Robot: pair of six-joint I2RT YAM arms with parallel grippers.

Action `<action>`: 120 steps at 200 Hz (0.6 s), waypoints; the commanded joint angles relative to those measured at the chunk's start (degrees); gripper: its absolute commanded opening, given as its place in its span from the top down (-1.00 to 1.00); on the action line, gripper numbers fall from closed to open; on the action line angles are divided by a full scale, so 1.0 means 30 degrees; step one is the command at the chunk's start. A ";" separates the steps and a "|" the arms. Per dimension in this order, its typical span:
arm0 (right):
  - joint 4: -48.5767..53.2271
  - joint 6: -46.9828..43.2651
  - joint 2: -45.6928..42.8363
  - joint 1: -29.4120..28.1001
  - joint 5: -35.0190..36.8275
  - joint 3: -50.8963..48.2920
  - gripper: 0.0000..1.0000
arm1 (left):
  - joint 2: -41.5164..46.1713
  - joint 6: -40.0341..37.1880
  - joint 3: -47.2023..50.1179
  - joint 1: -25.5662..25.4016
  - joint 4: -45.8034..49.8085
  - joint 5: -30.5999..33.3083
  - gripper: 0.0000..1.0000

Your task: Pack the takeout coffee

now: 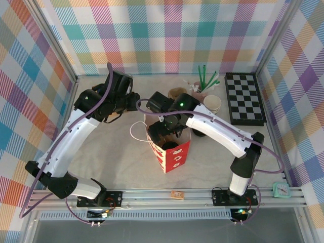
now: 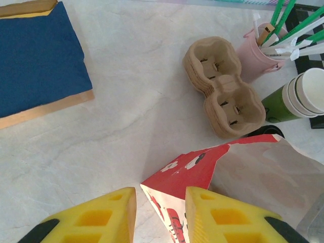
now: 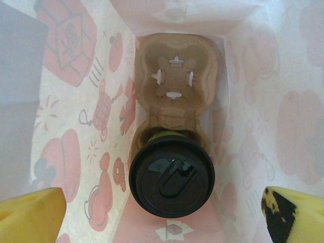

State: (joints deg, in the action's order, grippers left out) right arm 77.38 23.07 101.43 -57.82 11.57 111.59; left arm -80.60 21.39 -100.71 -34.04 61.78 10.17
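Coffee (image 3: 172, 176) sits low in my right wrist view, black lid up, seated in the near cell of the carrier (image 3: 174, 76) on the floor of the bag (image 3: 81, 101). The cell above it in the frame is empty. I judge the carrier is there to keep the cup upright. My right gripper (image 3: 163, 195) hangs over the lid with its yellow fingers spread to the frame's lower corners, touching nothing, so the cup looks delivered. My left gripper (image 2: 161, 197), at the bottom of its own view, hangs in the air clear of the bag, its part-open fingers holding nothing. Spare carriers (image 2: 223, 86) and stacked cups (image 2: 304, 93) lie toward that view's upper right.
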 commanded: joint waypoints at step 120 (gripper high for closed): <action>0.0594 -0.0288 -0.1055 -0.0306 0.0199 0.0827 -0.98 | 0.1551 -0.0069 -0.0591 -0.0107 0.0733 0.0598 0.20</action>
State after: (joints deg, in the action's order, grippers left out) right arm 77.91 23.05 100.38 -58.22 11.53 112.62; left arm -77.56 21.41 -100.97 -34.04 62.92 11.03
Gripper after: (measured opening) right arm 0.989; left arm 0.395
